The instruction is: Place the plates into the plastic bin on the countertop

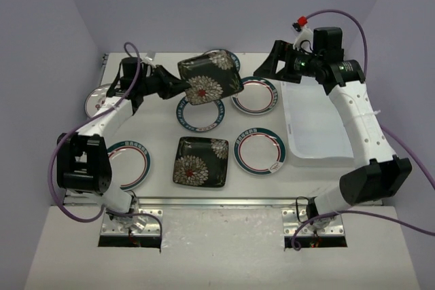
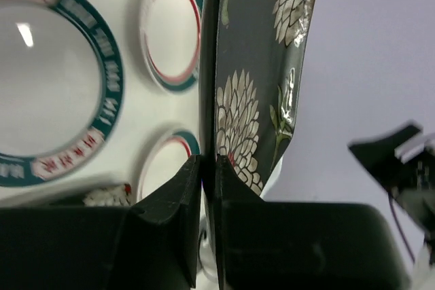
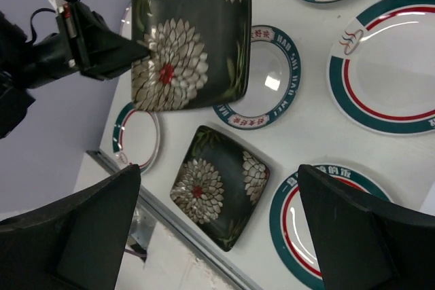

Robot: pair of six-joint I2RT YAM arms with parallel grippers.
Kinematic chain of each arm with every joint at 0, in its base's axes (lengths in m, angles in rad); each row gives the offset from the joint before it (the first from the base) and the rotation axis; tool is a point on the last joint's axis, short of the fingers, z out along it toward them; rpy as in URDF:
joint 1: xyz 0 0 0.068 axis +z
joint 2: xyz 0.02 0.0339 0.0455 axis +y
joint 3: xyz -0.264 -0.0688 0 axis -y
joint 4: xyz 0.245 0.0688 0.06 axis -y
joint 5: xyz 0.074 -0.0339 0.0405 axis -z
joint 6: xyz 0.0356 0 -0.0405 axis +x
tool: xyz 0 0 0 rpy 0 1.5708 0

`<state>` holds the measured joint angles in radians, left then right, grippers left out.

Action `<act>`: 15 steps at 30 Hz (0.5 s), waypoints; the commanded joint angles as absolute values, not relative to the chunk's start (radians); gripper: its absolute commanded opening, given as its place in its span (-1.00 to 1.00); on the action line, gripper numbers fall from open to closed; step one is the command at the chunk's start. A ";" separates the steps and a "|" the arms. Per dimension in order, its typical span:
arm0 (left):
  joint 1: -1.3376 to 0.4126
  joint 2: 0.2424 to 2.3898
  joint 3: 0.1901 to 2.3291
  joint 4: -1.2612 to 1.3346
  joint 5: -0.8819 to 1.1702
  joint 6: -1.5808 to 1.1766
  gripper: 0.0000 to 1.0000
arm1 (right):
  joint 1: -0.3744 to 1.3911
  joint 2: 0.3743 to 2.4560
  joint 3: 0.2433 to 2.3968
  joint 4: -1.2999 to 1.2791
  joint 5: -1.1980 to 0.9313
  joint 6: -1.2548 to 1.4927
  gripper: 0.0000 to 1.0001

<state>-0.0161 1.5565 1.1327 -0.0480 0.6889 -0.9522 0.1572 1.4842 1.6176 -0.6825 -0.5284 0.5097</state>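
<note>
Transfer step in hand, by my reading: left fingers (image 2: 182, 198) clenched on the edge of one black floral square plate (image 1: 209, 78). The left wrist view shows the rim pinched between them. Plate hangs clear of the tabletop (image 1: 160, 137), tilted, above the round teal-rimmed plates (image 1: 255, 95) in the middle. Plastic bin (image 1: 319, 162) sits at the right side, well apart from the held plate, no plate visible inside it. Right fingers (image 3: 81, 232) spread wide, grasping nothing, hovering near the bin's far end. Second square plate (image 1: 200, 161) lies flat near the front, between two round ones. None of the task looks done yet. Next move, as I judge it: carry the held plate rightward to the open right gripper, let that close on it, then let go with the left. The right arm waits there open to take the plate — and a pinch on the rim alone could let the plate swing or slip.
</note>
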 commanded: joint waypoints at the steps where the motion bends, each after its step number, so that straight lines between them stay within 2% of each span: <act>1: -0.122 1.457 1.153 0.090 0.921 -0.955 -1.00 | 0.150 1.566 1.659 -0.733 -0.550 0.412 0.81; 6: -0.198 1.453 1.154 0.089 0.936 -0.950 -1.00 | 0.150 1.585 1.602 -0.733 -0.583 0.425 0.60; 7: -0.210 1.452 1.153 0.092 0.940 -0.954 -1.00 | 0.150 1.582 1.580 -0.724 -0.600 0.432 0.49; 8: -0.222 1.452 1.151 0.101 0.948 -0.960 -1.00 | 0.150 1.577 1.557 -0.714 -0.619 0.440 0.25; 10: -0.235 1.454 1.147 0.122 0.964 -0.971 -1.00 | 0.150 1.565 1.527 -0.700 -0.642 0.453 -0.36; 11: -0.237 1.453 1.144 0.124 0.963 -0.973 -1.00 | 0.150 1.560 1.520 -0.700 -0.649 0.459 -0.61; 12: -0.237 1.450 1.140 0.125 0.959 -0.974 -1.00 | 0.150 1.553 1.505 -0.699 -0.650 0.465 -0.76; 13: -0.236 1.447 1.135 0.127 0.955 -0.976 -1.00 | 0.150 1.544 1.494 -0.696 -0.650 0.472 -0.82; 15: -0.236 1.440 1.134 0.129 0.948 -0.973 -1.00 | 0.150 1.506 1.453 -0.677 -0.662 0.501 -0.73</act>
<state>-0.2317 1.5289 1.1142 -0.0387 0.8822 -0.9281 0.1499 1.5865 1.4965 -0.7266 -0.6137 0.4814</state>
